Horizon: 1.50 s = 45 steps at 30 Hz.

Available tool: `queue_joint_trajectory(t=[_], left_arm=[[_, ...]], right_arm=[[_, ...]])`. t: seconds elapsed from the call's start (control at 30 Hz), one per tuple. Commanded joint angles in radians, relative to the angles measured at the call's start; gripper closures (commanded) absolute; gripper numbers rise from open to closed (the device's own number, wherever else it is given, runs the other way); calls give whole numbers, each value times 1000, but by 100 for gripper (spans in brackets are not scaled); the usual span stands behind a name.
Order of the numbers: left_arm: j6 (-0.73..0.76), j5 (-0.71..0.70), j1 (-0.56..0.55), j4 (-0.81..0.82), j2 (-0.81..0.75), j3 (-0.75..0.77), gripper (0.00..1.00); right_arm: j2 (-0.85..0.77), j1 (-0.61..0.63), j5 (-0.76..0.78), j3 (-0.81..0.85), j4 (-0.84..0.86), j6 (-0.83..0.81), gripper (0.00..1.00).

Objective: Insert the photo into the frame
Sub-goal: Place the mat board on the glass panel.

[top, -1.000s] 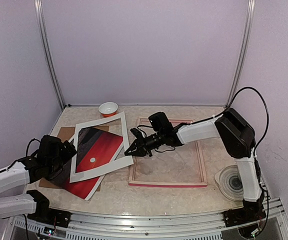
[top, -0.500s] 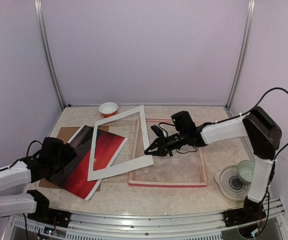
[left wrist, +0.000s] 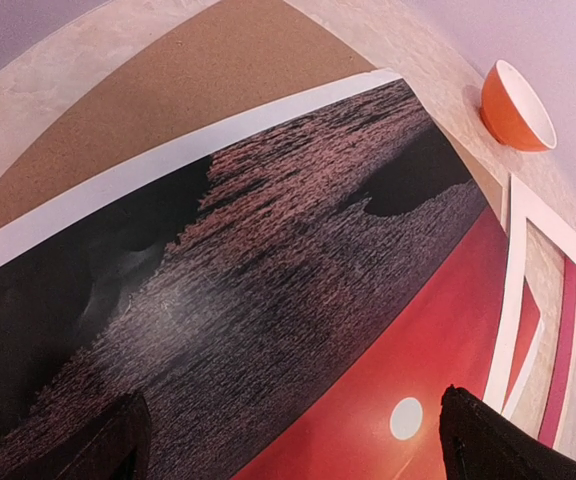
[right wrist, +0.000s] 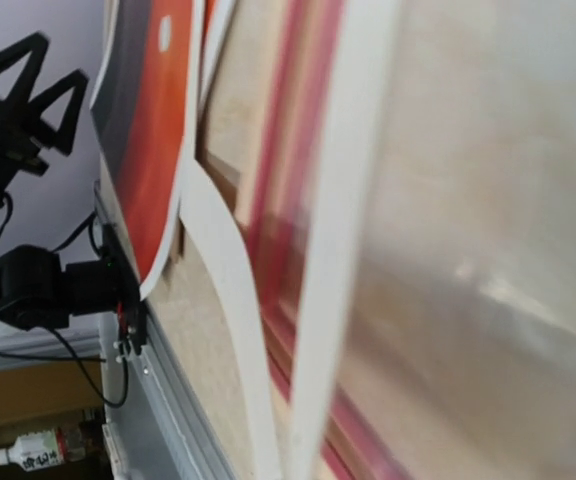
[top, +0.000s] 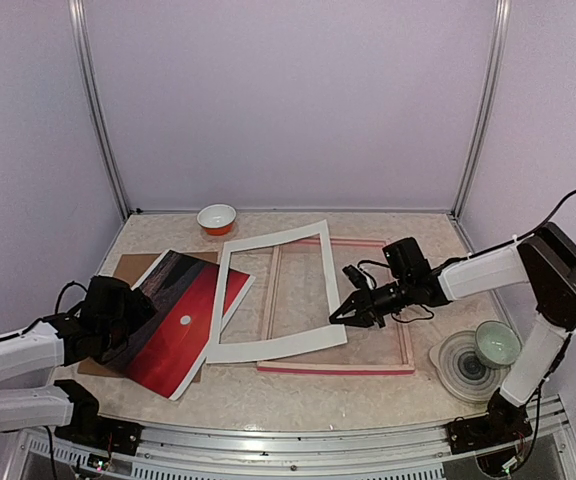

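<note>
The photo (top: 180, 322), a red sunset with a white sun over dark water, lies at the left on a brown backing board (top: 128, 266). It fills the left wrist view (left wrist: 298, 300). My left gripper (top: 133, 314) is open, its fingers (left wrist: 118, 440) spread wide just over the photo's near part. The pink frame (top: 406, 338) lies flat at the centre right. My right gripper (top: 346, 315) is shut on the right side of the white mat (top: 268, 348), which now lies mostly over the frame. In the right wrist view the mat (right wrist: 353, 230) crosses the frame (right wrist: 293, 170); my fingers are out of sight there.
An orange bowl (top: 216, 217) stands at the back left, also in the left wrist view (left wrist: 516, 105). A ribbed plate (top: 460, 365) with a pale green cup (top: 496, 343) sits at the right front. The table's metal front rail (top: 298, 440) runs along the near edge.
My right gripper has pulled the white mat to the right, mostly off the photo and over the frame. The sun and red sky are uncovered. The left arm has barely moved.
</note>
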Motion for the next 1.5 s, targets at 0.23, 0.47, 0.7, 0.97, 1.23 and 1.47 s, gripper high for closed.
queue_joint_trajectory(t=[0.23, 0.47, 0.7, 0.97, 1.23, 1.47], left_arm=[[-6, 12, -11, 41, 28, -4, 1], [-8, 19, -17, 55, 56, 1, 1], [-13, 24, -24, 67, 71, 6, 1], [-15, 27, -33, 71, 97, 19, 1], [-17, 30, -39, 91, 123, 26, 1], [-13, 34, -49, 103, 160, 42, 1]], right_arm=[[-137, -125, -11, -142, -77, -97, 100], [-198, -192, -5, -182, -209, -194, 100], [-245, -270, -2, -198, -327, -287, 100], [-272, -300, 33, -197, -421, -352, 100], [-312, -302, 10, -201, -401, -350, 100], [-375, -300, -6, -147, -343, -331, 100]])
